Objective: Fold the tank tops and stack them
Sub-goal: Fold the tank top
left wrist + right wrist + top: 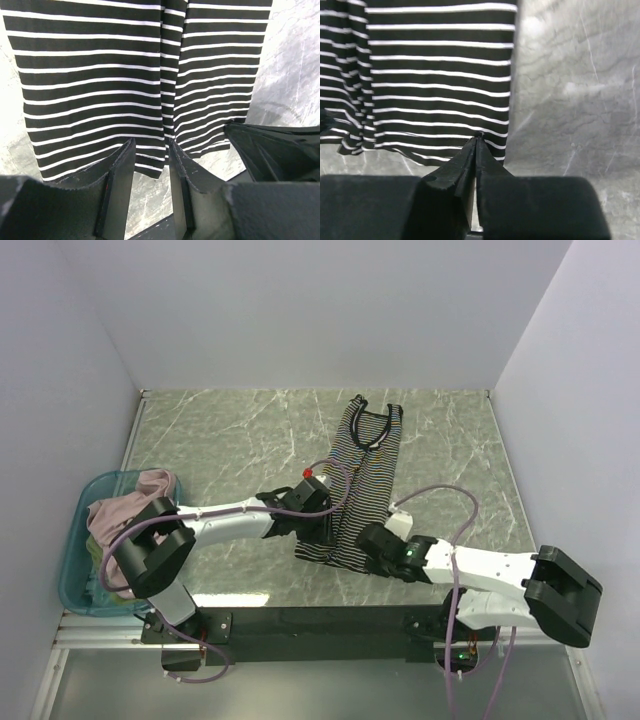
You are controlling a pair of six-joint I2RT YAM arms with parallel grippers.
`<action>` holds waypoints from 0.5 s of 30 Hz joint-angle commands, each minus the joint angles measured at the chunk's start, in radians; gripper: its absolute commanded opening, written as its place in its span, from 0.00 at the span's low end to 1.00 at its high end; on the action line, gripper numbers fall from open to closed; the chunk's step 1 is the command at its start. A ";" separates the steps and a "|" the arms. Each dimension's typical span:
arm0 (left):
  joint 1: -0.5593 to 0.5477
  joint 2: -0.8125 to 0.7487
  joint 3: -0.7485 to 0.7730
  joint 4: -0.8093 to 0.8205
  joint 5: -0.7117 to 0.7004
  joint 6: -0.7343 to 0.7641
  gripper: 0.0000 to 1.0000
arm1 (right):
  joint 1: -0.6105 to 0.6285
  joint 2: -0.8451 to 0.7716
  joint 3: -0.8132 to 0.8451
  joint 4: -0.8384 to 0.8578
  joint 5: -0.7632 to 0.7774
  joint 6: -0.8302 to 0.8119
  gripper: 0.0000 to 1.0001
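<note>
Tank tops, by my count: three that I can tell apart. At far left the dusty pink top (135,502) is heaped in the teal tub (68,560), which sits at the table's left edge against the left wall. A green top lies under the heap. One tub, two arms.

Moving right, the striped tank top (365,470) lies lengthwise near the middle of the marble table (230,440), neck toward the back wall, hem toward the arm bases.

The left gripper (310,532) sits at the hem's left part. The overhead view hides its fingers. The left wrist view shows the left gripper (151,145) with its jaws spread and a gap between them, the hem of the striped tank top (100,75) lying in that gap. That view also shows a lengthwise edge or fold down the middle of the cloth.

The right gripper (372,545) is at the hem's right corner. From the right wrist, the right gripper (477,137) has its jaws pressed together, pinching the hem of the striped tank top (440,75).

Bare marble shows on both sides of the striped top, wider on the left. Walls close the left, back and right edges.
</note>
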 commanded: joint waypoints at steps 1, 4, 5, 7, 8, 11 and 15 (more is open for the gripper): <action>0.000 -0.032 0.032 0.033 0.020 -0.008 0.39 | 0.005 -0.041 -0.060 0.040 -0.021 0.042 0.06; 0.000 -0.012 0.026 0.068 0.058 -0.012 0.39 | 0.003 -0.081 -0.098 0.030 -0.032 0.076 0.03; -0.002 -0.004 0.017 0.082 0.093 -0.016 0.38 | 0.003 -0.099 -0.104 0.021 -0.033 0.080 0.03; -0.003 0.013 0.002 0.117 0.121 -0.021 0.38 | 0.005 -0.113 -0.120 0.015 -0.033 0.091 0.03; -0.011 0.019 -0.007 0.136 0.130 -0.022 0.38 | 0.005 -0.123 -0.124 0.014 -0.038 0.093 0.03; -0.022 0.062 -0.018 0.130 0.130 -0.031 0.36 | 0.003 -0.130 -0.138 0.014 -0.041 0.102 0.03; -0.040 0.117 -0.052 0.157 0.152 -0.062 0.35 | 0.003 -0.137 -0.147 0.006 -0.049 0.111 0.02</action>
